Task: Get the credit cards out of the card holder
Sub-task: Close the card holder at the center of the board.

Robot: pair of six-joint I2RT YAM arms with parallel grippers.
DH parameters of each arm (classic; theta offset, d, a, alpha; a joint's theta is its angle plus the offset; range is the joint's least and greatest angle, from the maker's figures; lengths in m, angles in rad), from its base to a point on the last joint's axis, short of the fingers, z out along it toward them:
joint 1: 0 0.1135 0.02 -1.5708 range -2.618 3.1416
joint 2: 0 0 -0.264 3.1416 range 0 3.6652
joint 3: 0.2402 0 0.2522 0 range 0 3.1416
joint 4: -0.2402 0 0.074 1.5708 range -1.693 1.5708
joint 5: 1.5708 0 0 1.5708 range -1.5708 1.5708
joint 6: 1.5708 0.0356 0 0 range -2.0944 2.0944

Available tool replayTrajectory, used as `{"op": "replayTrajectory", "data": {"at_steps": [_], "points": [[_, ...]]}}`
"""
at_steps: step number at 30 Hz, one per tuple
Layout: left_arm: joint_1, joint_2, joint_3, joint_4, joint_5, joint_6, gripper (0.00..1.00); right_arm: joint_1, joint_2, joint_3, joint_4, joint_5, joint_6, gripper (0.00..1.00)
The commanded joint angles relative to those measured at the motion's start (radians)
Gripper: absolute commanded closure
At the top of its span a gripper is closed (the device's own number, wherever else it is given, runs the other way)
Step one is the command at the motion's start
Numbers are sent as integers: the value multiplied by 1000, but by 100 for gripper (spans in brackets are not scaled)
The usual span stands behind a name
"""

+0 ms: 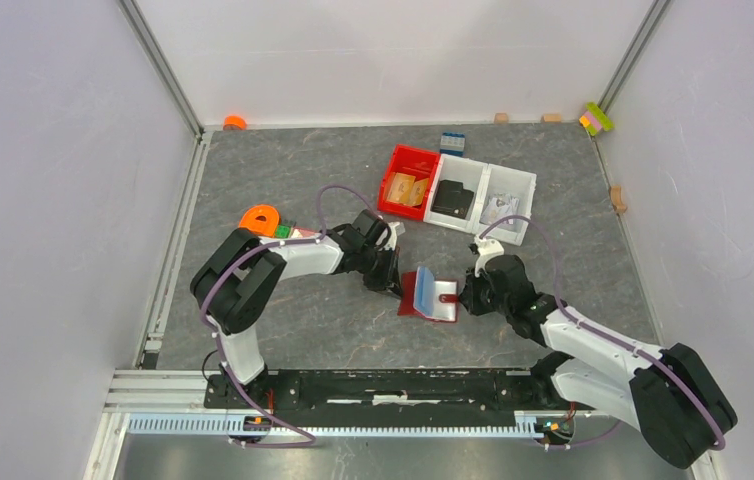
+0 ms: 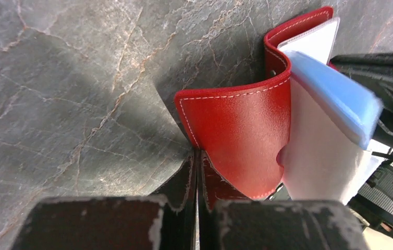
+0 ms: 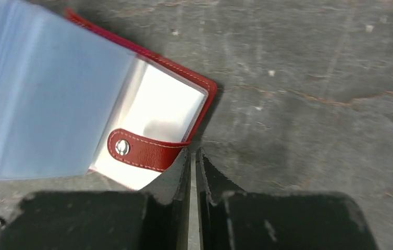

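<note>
Found a grey stone-patterned counter [image 1: 283, 180] carrying a bright red plastic bin [image 1: 415, 155]. Saw the black left end effector [image 1: 391, 283], on the bin's near side, pinched shut on a cover of the small dark red folding card holder [image 1: 413, 293]. Saw the black right end effector [image 1: 465, 297] likewise closed on its strap edge. Found the holder open, well apart from the bin, with thin pale blue plastic sleeves [image 1: 441, 296] fanned inside.

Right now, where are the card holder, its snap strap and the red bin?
card holder [image 2: 241, 140]: left wrist view, outer cover.
snap strap [image 3: 152, 154]: right wrist view, tab beside stud.
red bin [image 1: 415, 160]: top view, bare far end.
</note>
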Motion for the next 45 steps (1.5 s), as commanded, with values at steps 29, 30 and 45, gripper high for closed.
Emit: {"op": "replayTrajectory", "data": {"at_steps": [29, 30, 45], "points": [[-14, 10, 21, -39, -29, 56, 98, 140, 180, 34, 383, -174, 76, 87], [-13, -12, 15, -39, -43, 57, 98, 140, 188, 31, 388, -161, 73, 87], [0, -200, -79, 14, -162, 59, 95, 85, 512, -110, 896, -273, 192, 95]]}}
